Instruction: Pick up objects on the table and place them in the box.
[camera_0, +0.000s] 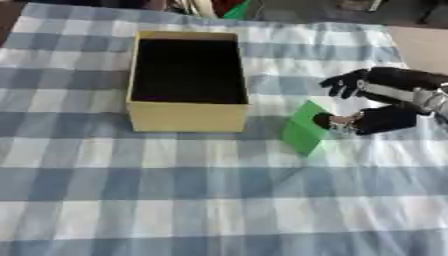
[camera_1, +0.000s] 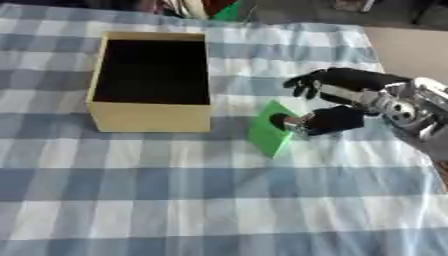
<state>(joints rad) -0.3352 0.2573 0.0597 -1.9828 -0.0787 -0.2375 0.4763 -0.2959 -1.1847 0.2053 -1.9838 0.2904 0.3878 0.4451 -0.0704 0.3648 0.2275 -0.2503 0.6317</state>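
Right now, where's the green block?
The green block sits tilted on the checked cloth, just right of the yellow box, with the right hand hovering over it.

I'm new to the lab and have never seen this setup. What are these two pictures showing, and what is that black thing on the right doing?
Both pictures come from the two eyes of a camera in a humanoid robot's head, looking down at a table with a blue checked cloth. The black thing is the robot's right hand, reaching in from the right. Its thumb hovers over a green block, while its fingers are spread above, so it isn't gripped yet. Left of the block stands an open yellow box. The left hand is not visible.
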